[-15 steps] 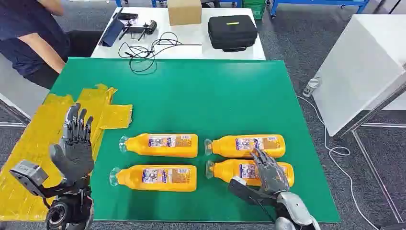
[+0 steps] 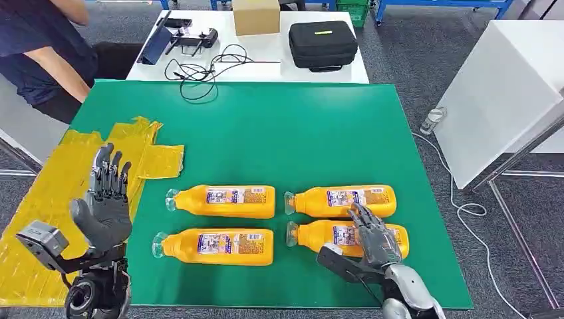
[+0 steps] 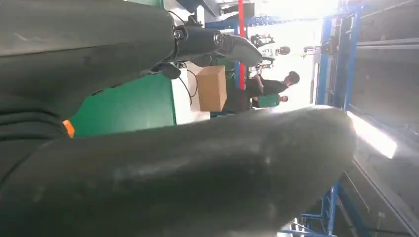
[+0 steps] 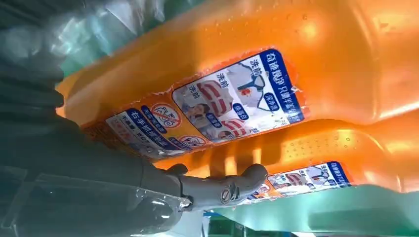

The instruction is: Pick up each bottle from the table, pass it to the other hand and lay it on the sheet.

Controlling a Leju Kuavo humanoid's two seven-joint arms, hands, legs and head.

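Note:
Four orange bottles lie on their sides on the green table (image 2: pixel 279 133): far left (image 2: pixel 229 201), near left (image 2: pixel 219 246), far right (image 2: pixel 346 201) and near right (image 2: pixel 319 234). My right hand (image 2: pixel 372 242) rests on top of the near right bottle (image 4: pixel 306 89), fingers (image 4: pixel 232 187) stretched across it and the thumb held away on the near side. The bottle still lies flat. My left hand (image 2: pixel 103 206) is raised with its fingers spread, holding nothing, over the edge of the crumpled yellow sheet (image 2: pixel 46 193) at the table's left. Its thick thumb (image 3: pixel 197 173) looms close in the left wrist view.
Behind the green table a white table carries a cardboard box (image 2: pixel 256 16), a black case (image 2: pixel 323 44) and cables (image 2: pixel 206 66). A person (image 2: pixel 40 53) sits at the far left. A white board (image 2: pixel 505 86) leans at the right.
Neither hand has shifted; the right hand sits in the same spot on the near right bottle. No bottle has moved.

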